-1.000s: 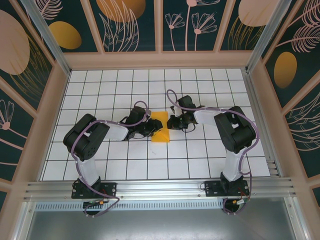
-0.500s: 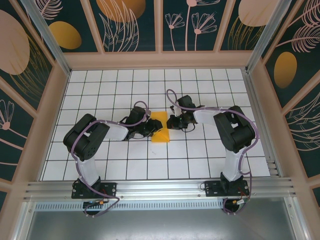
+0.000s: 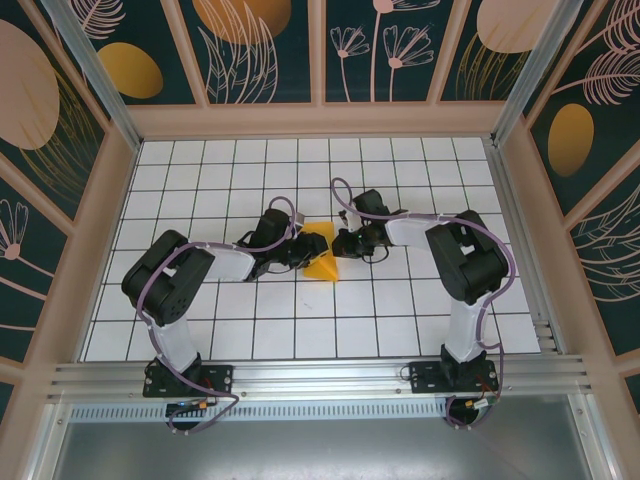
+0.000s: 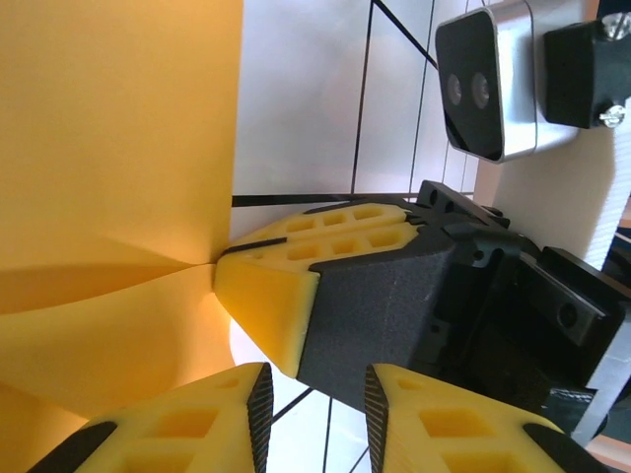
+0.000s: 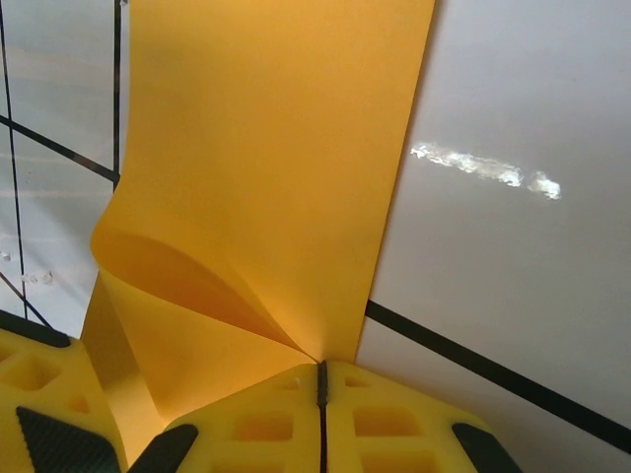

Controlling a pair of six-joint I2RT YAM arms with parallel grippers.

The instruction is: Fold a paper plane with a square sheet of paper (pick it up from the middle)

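Lab cell: grid floor (image 3: 200, 170), painted walls (image 3: 270, 50).

Inspected square sheet of paper (image 5: 266, 177): thin, matt, smooth, one soft curl. Counter (image 5: 513, 99): white, glossy, glare patch noted. Right end effector (image 5: 320, 382) fingers: yellow moulded plastic, matt, pocketed. Left end effector (image 4: 315, 399) pads: black, finely ribbed. Near rail (image 3: 320, 375): brushed metal.
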